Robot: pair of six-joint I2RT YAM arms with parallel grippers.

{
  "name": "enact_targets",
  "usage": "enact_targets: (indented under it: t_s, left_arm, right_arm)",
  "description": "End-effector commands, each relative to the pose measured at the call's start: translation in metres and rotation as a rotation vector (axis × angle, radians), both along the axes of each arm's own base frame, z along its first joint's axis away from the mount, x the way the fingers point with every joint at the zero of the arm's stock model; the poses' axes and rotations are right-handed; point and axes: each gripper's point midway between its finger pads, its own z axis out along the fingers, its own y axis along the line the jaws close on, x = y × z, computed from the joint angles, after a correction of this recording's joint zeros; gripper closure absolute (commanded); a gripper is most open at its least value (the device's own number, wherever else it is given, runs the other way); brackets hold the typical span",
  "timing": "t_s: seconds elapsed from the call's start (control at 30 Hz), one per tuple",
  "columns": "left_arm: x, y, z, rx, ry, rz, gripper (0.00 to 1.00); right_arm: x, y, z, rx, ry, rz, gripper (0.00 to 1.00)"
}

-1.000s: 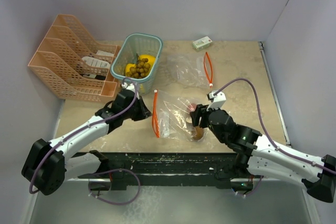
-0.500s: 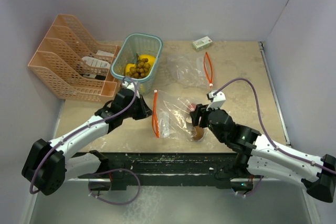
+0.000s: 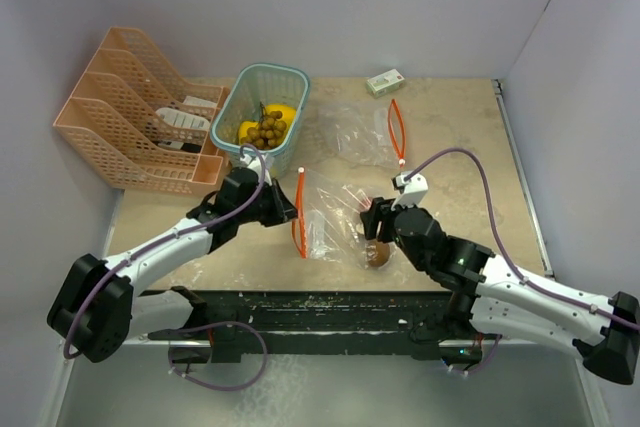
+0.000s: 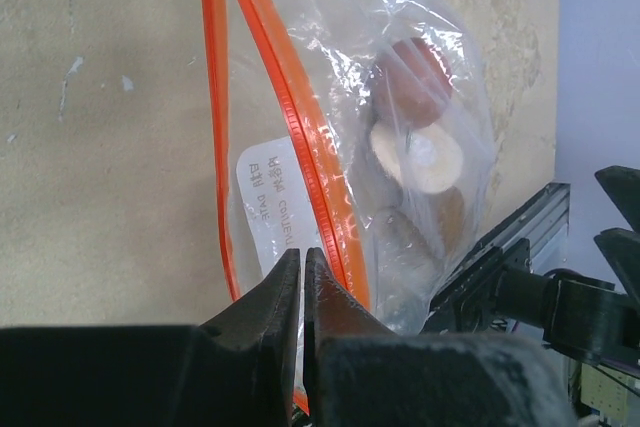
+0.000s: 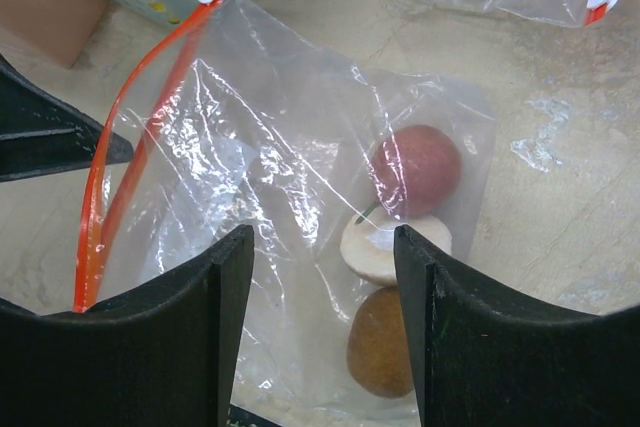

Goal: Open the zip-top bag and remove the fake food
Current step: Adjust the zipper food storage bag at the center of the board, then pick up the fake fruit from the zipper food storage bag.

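Observation:
A clear zip-top bag (image 3: 335, 217) with an orange zip (image 3: 298, 212) lies at the table's middle, its mouth parted. Inside are a red piece (image 5: 415, 169), a beige piece (image 5: 390, 245) and a brown piece (image 5: 380, 342). My left gripper (image 4: 302, 257) is at the mouth, jaws pressed together on the bag's lip (image 4: 300, 147) between the two orange strips. My right gripper (image 5: 325, 337) is partly open just above the bag, with the beige and brown pieces between its fingers. Yellow fruits (image 3: 283, 113) and a grape cluster (image 3: 266, 131) lie in the teal basket (image 3: 291, 74).
A second clear bag (image 3: 362, 137) with an orange zip lies behind, flat. A small white-green box (image 3: 385, 81) sits at the back. A peach file rack (image 3: 135, 112) stands at the back left. The black table edge is just below the bag.
My left gripper has shifted slightly right with the bag's zip edge. My right gripper has stayed nearly still over the pieces.

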Motion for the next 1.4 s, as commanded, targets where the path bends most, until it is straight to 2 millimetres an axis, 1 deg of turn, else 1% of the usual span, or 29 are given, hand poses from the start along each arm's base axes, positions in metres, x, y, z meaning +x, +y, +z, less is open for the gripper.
enact_targets:
  t_s: [0.0, 0.07, 0.23, 0.4, 0.57, 0.63, 0.77, 0.83, 0.9, 1.03, 1.1, 1.17, 1.27, 1.33, 1.37]
  left_arm:
    - [0.008, -0.012, 0.027, -0.103, -0.081, -0.021, 0.93]
    - [0.007, -0.014, 0.029, -0.125, -0.091, -0.027, 0.93]
    - [0.006, -0.02, 0.026, -0.164, -0.087, -0.042, 0.94]
    - [0.006, -0.021, 0.023, -0.171, -0.083, -0.041, 0.94]
    - [0.009, -0.028, 0.012, -0.205, -0.066, -0.038, 0.94]
    - [0.009, -0.031, 0.009, -0.211, -0.06, -0.04, 0.94]
    - [0.01, -0.035, 0.003, -0.207, -0.053, -0.037, 0.92]
    - [0.011, -0.037, 0.002, -0.206, -0.055, -0.035, 0.9]
    - [0.011, -0.038, 0.0, -0.205, -0.052, -0.032, 0.85]
    - [0.013, -0.042, -0.002, -0.217, -0.05, -0.029, 0.75]
    - [0.013, -0.046, -0.002, -0.224, -0.052, -0.034, 0.7]
    - [0.012, -0.05, -0.005, -0.225, -0.049, -0.041, 0.68]
    - [0.007, -0.057, -0.012, -0.219, -0.038, -0.054, 0.66]
    - [0.005, -0.061, -0.018, -0.21, -0.03, -0.061, 0.66]
    - [0.005, -0.062, -0.02, -0.209, -0.026, -0.063, 0.66]
  right_arm:
    - [0.006, 0.005, 0.005, 0.031, -0.014, -0.013, 0.39]
    - [0.006, 0.006, 0.005, 0.03, -0.014, -0.011, 0.4]
    - [0.007, 0.006, 0.004, 0.028, -0.012, -0.01, 0.4]
    - [0.007, 0.007, 0.004, 0.035, -0.012, -0.009, 0.4]
    - [0.009, 0.007, -0.003, 0.02, 0.002, -0.012, 0.4]
    - [0.012, 0.004, -0.009, 0.015, 0.024, -0.036, 0.4]
    - [0.029, -0.015, -0.031, 0.028, 0.116, -0.119, 0.39]
    - [0.038, -0.022, -0.04, 0.041, 0.152, -0.146, 0.37]
    - [0.047, -0.031, -0.05, 0.043, 0.194, -0.182, 0.33]
    - [0.061, -0.048, -0.076, 0.011, 0.276, -0.256, 0.17]
    - [0.065, -0.053, -0.091, 0.002, 0.309, -0.272, 0.13]
    - [0.066, -0.054, -0.106, 0.008, 0.345, -0.271, 0.11]
    - [0.064, -0.05, -0.119, 0.04, 0.365, -0.258, 0.1]
    - [0.063, -0.047, -0.125, 0.059, 0.364, -0.243, 0.11]
    - [0.063, -0.045, -0.124, 0.064, 0.36, -0.234, 0.13]
